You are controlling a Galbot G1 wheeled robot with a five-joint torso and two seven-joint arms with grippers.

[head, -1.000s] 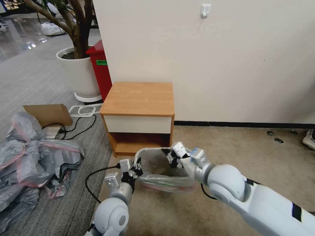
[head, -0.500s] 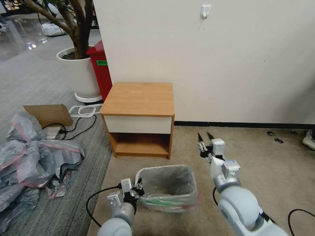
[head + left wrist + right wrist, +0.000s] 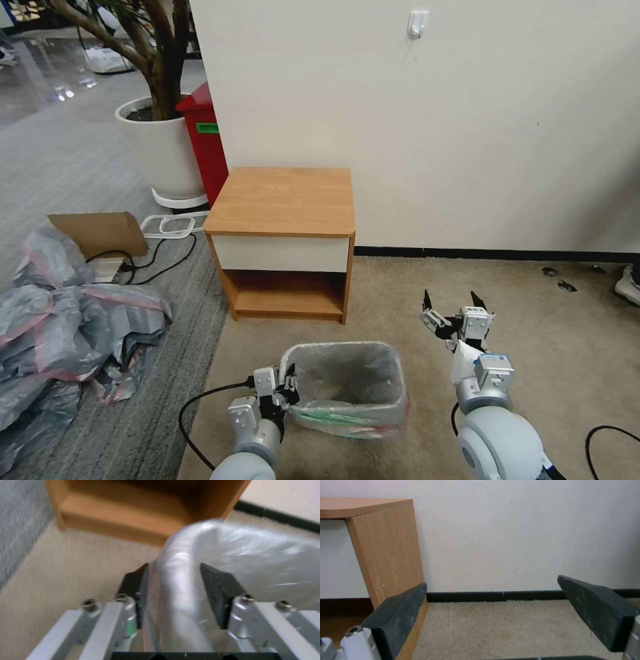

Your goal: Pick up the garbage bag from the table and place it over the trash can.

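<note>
Head view change: our right gripper [image 3: 455, 308] has let go and pulled back, jaws spread, clear of the thin translucent grey garbage bag [image 3: 347, 380].
Left gripper [image 3: 288, 388]: we straddle the bagged rim of the cream-white rectangular trash can [image 3: 399, 390]; jaws parted.
Meaning: we judge the lining nearly done.

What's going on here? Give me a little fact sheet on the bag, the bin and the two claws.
garbage bag: lining the trash can, edge folded over its rim
trash can: on the carpet before the table
left gripper: at the can's left rim, fingers astride the bagged rim
right gripper: raised right of the can, open, empty
</note>
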